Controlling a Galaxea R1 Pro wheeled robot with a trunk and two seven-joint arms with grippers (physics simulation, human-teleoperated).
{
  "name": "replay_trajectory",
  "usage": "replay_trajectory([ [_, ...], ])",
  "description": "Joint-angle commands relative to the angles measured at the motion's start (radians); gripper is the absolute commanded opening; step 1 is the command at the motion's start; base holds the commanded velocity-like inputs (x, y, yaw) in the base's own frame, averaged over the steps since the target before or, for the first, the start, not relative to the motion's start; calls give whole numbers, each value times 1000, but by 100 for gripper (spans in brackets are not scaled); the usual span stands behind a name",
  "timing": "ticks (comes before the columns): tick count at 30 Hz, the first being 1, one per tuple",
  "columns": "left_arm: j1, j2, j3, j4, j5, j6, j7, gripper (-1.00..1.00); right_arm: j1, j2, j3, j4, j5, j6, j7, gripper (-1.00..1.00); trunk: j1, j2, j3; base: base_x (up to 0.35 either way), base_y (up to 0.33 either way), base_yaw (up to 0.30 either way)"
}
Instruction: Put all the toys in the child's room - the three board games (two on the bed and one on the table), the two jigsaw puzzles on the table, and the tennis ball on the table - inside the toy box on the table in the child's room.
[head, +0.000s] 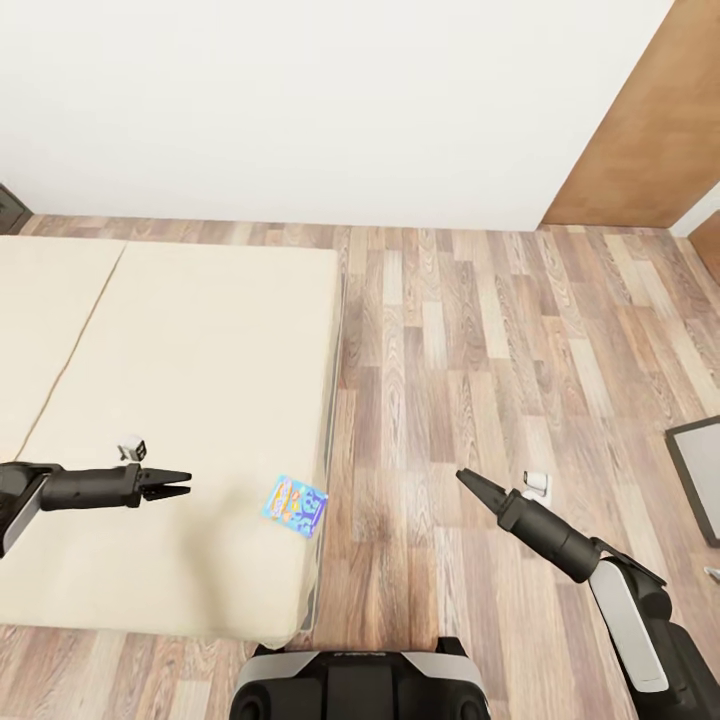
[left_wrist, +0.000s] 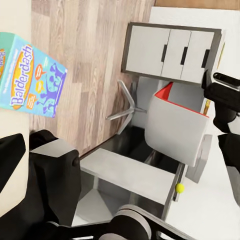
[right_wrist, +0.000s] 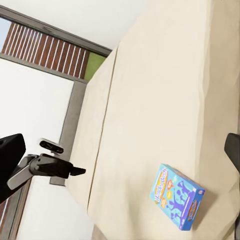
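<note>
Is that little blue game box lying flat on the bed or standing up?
Lying flat. The blue game box rests cover-up on the bed near its edge, its printed face showing; no claw touches it.

Small blue board game (head: 296, 505) lay flat on the bed (head: 180, 400), cover up, at the mattress edge nearest the plank floor and turned a bit askew to that edge. Cover read "Balderdash" (left_wrist: 31, 76) on yellow, with dark-blue cartoon figures on light blue (right_wrist: 177, 196). Bed was low and beige, with a seam splitting the mattress in two; the game sat on the wider part. A small yellow ball (left_wrist: 179, 188) showed in the left wrist view, far from the bed.
</note>
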Motion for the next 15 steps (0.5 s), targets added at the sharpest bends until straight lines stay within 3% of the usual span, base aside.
replay_trajectory([
  [1, 0, 1, -3, 0, 3, 11, -4, 100, 0, 0, -1, 0, -5, 7, 0, 100, 0, -1, 1, 0, 0, 0],
  [8, 1, 1, 31, 0, 2, 10, -4, 100, 0, -1, -2, 0, -4, -10, 2, 100, 0, -1, 12, 0, 0, 0],
  [15, 1, 1, 36, 0, 2, 10, -4, 100, 0, 1, 2, 1, -4, -20, 1, 100, -7, 13, 30, 0, 0, 0],
])
